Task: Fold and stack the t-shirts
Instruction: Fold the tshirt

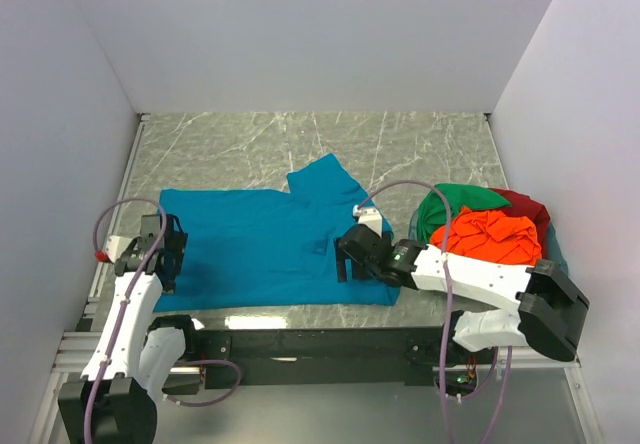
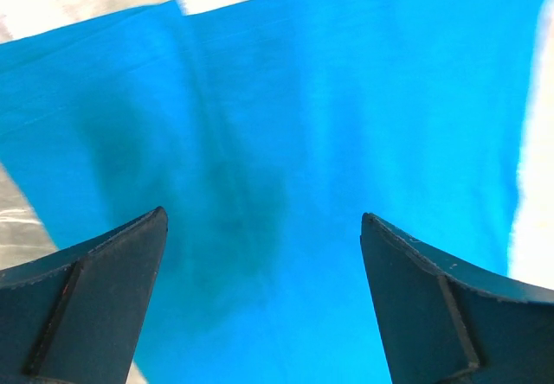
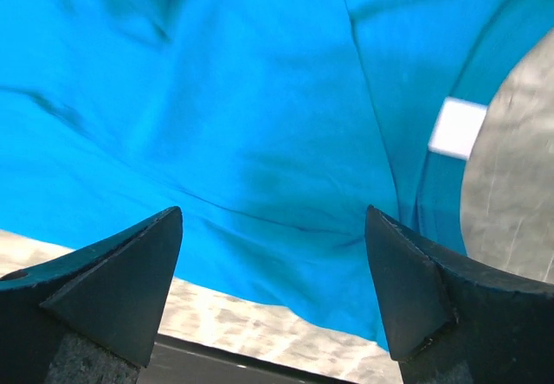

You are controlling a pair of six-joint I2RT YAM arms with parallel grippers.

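Both jaws wide, empty, over the teal-blue t-shirt (image 1: 260,239) — basket (image 1: 557,257) nearly hidden under piled shirts (image 1: 490,234).

I see my left arm (image 1: 112,336) and right arm (image 1: 480,279) in white shells with black joints, lilac cables (image 1: 400,182), dark wedge-shaped jaws.

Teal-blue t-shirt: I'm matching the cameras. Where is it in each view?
Top external: teal-blue t-shirt spread flat, centre-left.
Left wrist: fills most of the frame.
Right wrist: fills most of the frame, neck opening at right.
Shared landmark: grey marble tabletop bordering it.
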